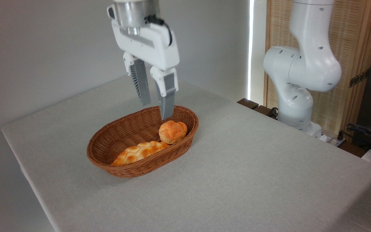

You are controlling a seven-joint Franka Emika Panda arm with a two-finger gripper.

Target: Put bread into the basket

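Nearest, below the gripper (156, 109), the bread (172, 131) is sitting inside the basket (108, 164), touching the braided loaf (138, 152). Farther back, the gripper is hanging empty above it, fingers spread fully apart.

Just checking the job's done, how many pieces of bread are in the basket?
2. The bun sits at the right end of the basket; the braided loaf lies along its front. None seems hidden.
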